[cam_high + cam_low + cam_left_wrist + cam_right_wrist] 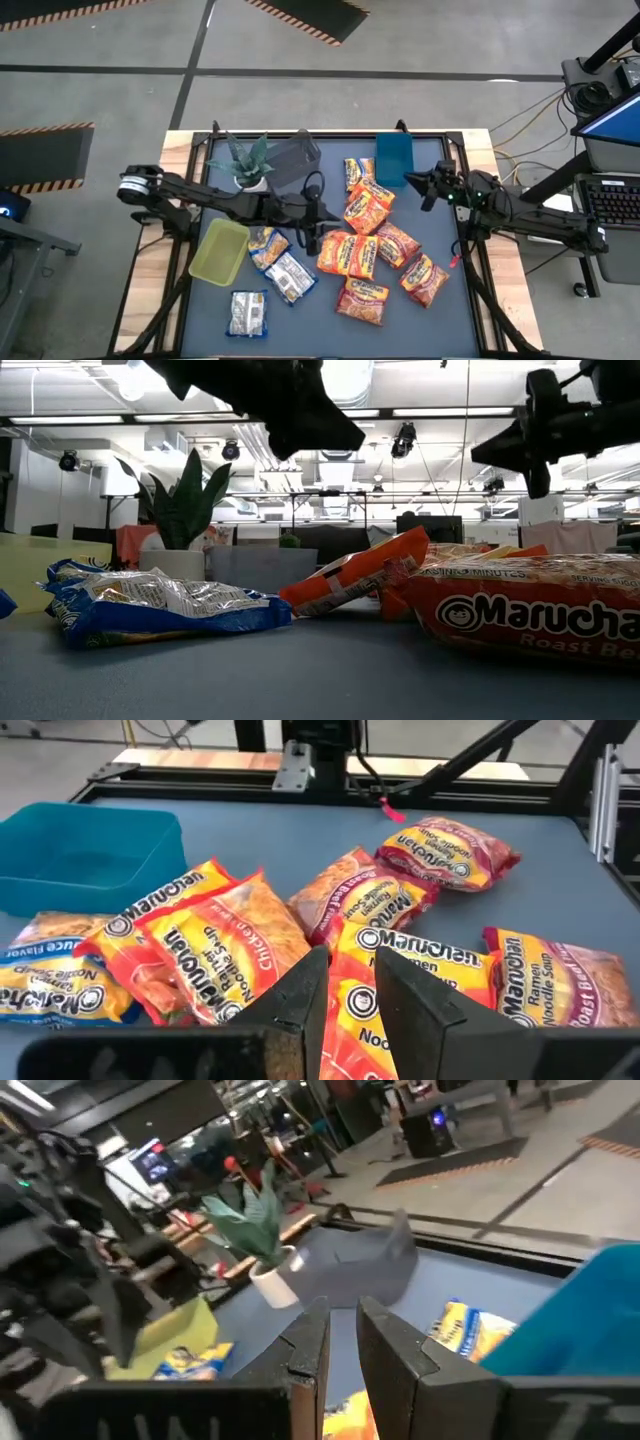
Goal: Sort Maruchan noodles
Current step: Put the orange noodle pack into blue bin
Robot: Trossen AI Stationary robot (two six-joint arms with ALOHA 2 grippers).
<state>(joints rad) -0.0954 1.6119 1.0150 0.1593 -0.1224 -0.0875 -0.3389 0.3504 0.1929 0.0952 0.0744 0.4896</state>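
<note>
Step in hand: I judge I am between picks; my left gripper (345,995) hangs above the pile of orange packets (362,238) and holds nothing.
Left fingers: a narrow gap stands between them, and through it I see only a packet lying below.
Right gripper (340,1340): it moves through the air near the teal bin (394,160), its fingers nearly pressed together, nothing between them.
Noodles: most orange packets lie just ahead of and under my left fingers, some overlapping; one orange-yellow chicken packet (225,945) is just beside my left fingertip.
Other packets: the blue-and-silver ones (281,268) lie behind my left fingers, next to the yellow-green bin (220,251), and one more (246,312) lies apart from them.
Next move: I think I must open my left fingers wider, go down on the top packet and pinch it by an edge, because the packets are flat and slippery.
Teal bin: I see nothing inside.
Yellow-green bin: it looks empty from above.
Grey bin (294,160): it stands beside the plant (247,160); I cannot tell its contents.
</note>
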